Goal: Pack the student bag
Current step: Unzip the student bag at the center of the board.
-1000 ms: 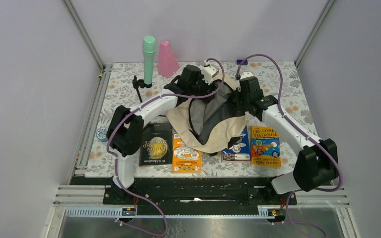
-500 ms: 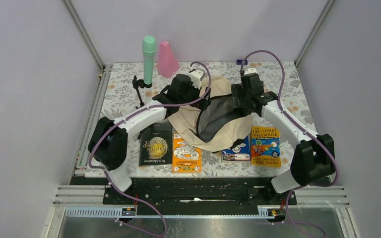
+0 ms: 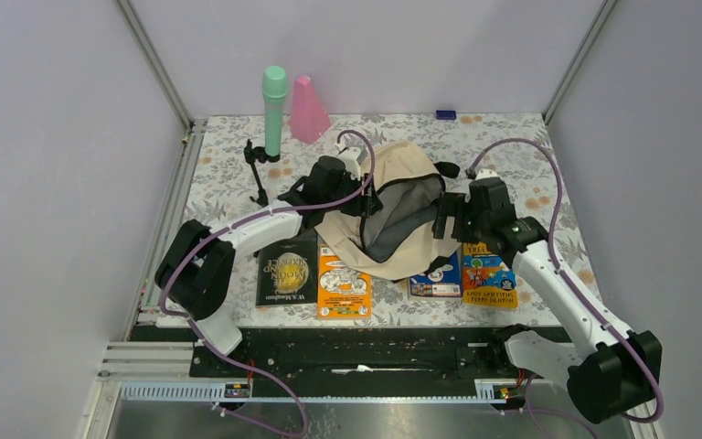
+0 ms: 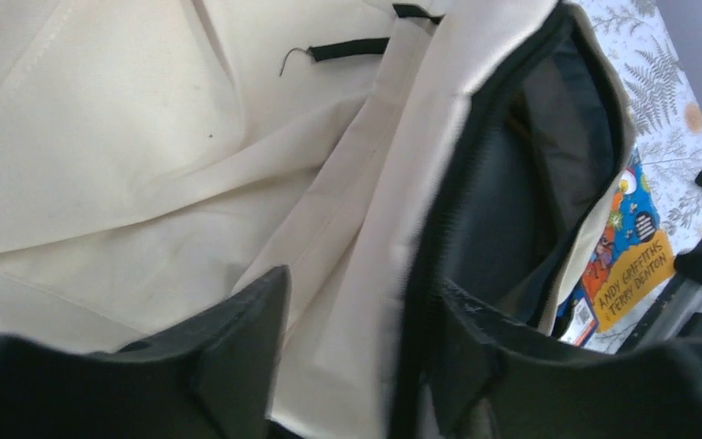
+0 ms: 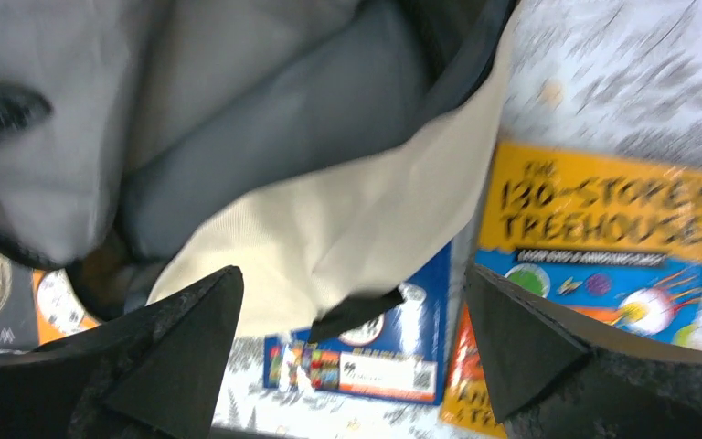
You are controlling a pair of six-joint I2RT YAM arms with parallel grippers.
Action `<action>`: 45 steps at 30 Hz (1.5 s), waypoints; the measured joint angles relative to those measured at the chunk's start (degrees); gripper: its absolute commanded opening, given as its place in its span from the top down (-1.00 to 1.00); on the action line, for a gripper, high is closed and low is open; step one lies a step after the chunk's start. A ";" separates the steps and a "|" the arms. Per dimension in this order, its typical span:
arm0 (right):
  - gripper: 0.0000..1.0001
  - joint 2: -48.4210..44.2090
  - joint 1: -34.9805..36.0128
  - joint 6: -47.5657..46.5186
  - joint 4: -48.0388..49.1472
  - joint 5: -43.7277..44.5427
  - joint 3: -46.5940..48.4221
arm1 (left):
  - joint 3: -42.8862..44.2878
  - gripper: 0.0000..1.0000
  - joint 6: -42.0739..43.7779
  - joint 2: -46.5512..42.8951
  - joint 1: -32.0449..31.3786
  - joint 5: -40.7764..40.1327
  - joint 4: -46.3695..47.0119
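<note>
The student bag (image 3: 393,178), cream with black zipper trim and grey lining, lies slumped mid-table with its mouth gaping toward the front. My left gripper (image 3: 358,199) is at the mouth's left edge. In the left wrist view its jaws (image 4: 355,279) stand partly apart astride the cream rim and zipper (image 4: 420,238), open, not pinching the fabric. My right gripper (image 3: 445,219) hovers at the bag's right edge. Its fingers (image 5: 352,274) are spread wide and hold nothing, above a cream flap (image 5: 347,229) and a blue book (image 5: 402,352).
Several books lie along the front, partly under the bag: black (image 3: 288,265), orange (image 3: 343,285), blue (image 3: 439,274), yellow Treehouse (image 3: 489,273). A green bottle (image 3: 274,110) and pink cone (image 3: 309,110) stand at the back left, beside a small black stand (image 3: 256,169).
The right gripper has let go of the bag and pulled back toward the front right. The bag has dropped and settled lower. The left gripper opened, moved down to the mouth's rim, and narrowed.
</note>
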 measured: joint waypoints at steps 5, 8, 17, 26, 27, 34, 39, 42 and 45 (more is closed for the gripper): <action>-0.82 -0.76 0.37 5.31 -0.85 -6.58 -5.97 | -0.17 0.70 -0.94 0.02 -0.02 0.96 1.55; -0.76 -0.70 1.05 9.25 -0.15 -9.05 -10.19 | 0.26 0.80 0.00 0.15 0.00 0.83 1.14; -0.01 3.72 8.92 17.88 7.87 -8.15 -13.86 | 4.15 0.89 3.61 2.32 0.11 -0.52 -1.05; 1.00 10.91 8.33 14.51 9.46 0.00 -7.93 | 8.63 0.90 7.17 2.56 3.30 -2.25 -4.74; 1.00 10.93 7.45 13.09 9.31 0.46 -6.80 | 9.27 0.90 7.39 2.60 3.78 -2.40 -5.22; 1.00 12.81 -4.39 5.25 7.98 1.38 -1.25 | 14.95 0.88 7.98 6.21 7.74 -2.95 -6.16; 1.00 19.10 -8.20 3.13 7.72 0.28 0.00 | 21.14 0.81 9.35 14.80 8.13 -2.95 -8.74; 0.98 21.59 -9.03 2.84 7.63 -0.61 0.00 | 21.53 0.53 9.99 18.01 7.76 -3.26 -10.27; 0.26 21.59 -9.07 2.80 7.72 -0.72 0.00 | 21.53 -0.05 10.69 19.19 7.76 -4.81 -11.98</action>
